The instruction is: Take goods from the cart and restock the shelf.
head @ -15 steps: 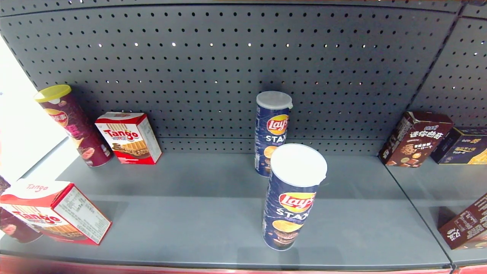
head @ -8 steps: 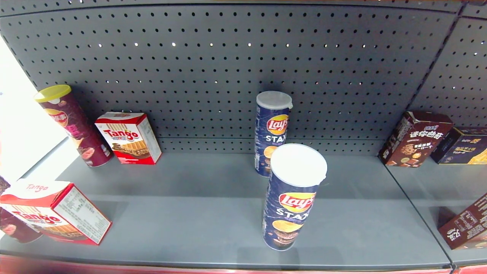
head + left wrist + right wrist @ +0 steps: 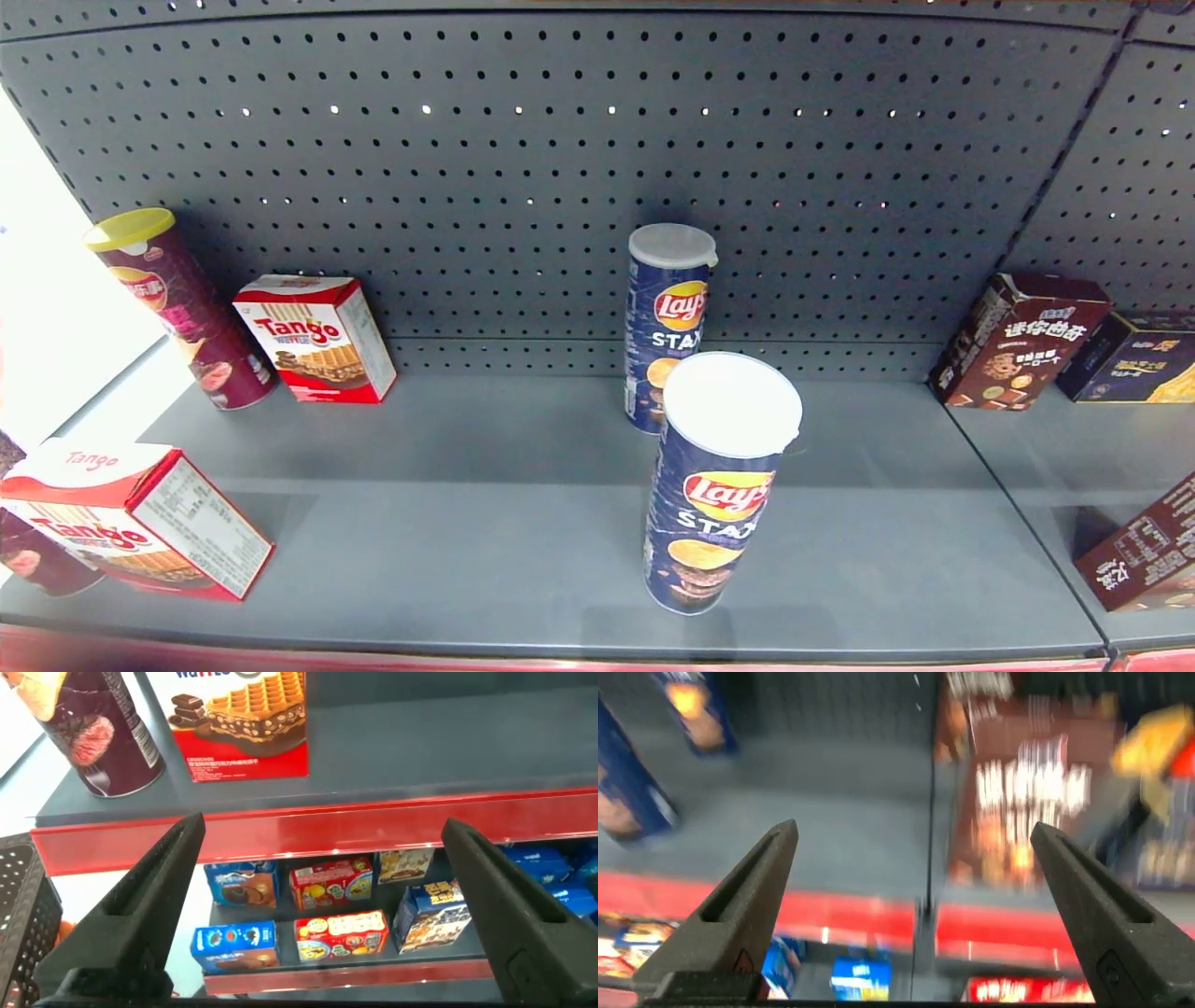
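Grey shelf (image 3: 467,523), head view: two blue chip cans stand upright near centre, the front can (image 3: 714,495) at 5 o'clock of the rear can (image 3: 667,327). A maroon chip can (image 3: 182,308) stands at the shelf's 10 o'clock, with a red wafer box (image 3: 317,336) just beside it at 3 o'clock. A second wafer box (image 3: 131,527) sits at 8 o'clock, and a brown biscuit box (image 3: 1022,341) at 3 o'clock.

Left gripper (image 3: 322,826): jaws spread wide, nothing held, facing the shelf's red front edge (image 3: 374,835).

Right gripper (image 3: 913,831): jaws spread wide, nothing held.

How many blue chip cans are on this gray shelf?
2. The back can stands by the pegboard; the front can stands just ahead of it, nearer the edge of the shelf. More may sit out of view.
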Controlling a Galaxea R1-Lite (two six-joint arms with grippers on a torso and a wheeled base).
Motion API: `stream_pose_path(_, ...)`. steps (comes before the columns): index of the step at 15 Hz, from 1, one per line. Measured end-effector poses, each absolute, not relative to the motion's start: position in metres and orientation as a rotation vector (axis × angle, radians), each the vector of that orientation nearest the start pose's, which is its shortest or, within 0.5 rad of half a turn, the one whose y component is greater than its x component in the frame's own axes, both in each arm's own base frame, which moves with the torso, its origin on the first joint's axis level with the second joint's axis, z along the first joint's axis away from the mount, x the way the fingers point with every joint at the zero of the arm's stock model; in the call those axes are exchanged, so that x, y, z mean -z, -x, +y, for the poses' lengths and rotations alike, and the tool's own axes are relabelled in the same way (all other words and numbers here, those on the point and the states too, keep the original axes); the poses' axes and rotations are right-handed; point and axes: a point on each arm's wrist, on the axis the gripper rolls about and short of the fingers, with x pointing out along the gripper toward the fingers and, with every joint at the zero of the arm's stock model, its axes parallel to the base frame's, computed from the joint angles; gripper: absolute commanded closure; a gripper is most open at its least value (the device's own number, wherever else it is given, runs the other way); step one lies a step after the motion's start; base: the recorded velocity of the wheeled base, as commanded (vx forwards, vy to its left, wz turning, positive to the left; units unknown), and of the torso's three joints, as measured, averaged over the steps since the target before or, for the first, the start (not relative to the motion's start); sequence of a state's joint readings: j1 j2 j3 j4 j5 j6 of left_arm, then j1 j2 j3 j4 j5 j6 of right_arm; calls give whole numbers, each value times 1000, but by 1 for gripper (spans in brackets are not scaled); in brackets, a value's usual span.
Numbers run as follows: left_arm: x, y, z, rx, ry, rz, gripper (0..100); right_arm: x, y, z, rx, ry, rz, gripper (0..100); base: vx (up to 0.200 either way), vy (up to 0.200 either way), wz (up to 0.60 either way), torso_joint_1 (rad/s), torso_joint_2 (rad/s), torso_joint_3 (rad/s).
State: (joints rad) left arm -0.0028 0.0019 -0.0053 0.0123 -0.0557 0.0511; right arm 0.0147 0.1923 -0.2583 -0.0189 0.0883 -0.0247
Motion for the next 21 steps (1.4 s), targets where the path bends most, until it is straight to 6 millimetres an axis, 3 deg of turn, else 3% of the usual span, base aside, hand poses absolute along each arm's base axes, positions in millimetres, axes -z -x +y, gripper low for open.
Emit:
stream_pose_path(3,-76,23,-1,59,-51,8,0,-223,-12,4,-226,71,-73,0,0,0,0,0,0,0)
stream_pose_path(6,-76,23,-1,59,-52,8,0,-264,-50,13,-365,89,-52,0,0,0,0,0,0,0)
stream_pose_path(8,-76,23,-1,59,-52,9,0,-274,-71,23,-442,91,-19,0,0,0,0,0,0,0)
stream_pose_path(15,-76,23,-1,58,-49,9,0,-245,-121,57,-601,115,212,0,0,0,0,0,0,0)
stream_pose_path(21,-76,23,-1,57,-49,9,0,-221,-147,85,-690,148,339,0,0,0,0,0,0,0)
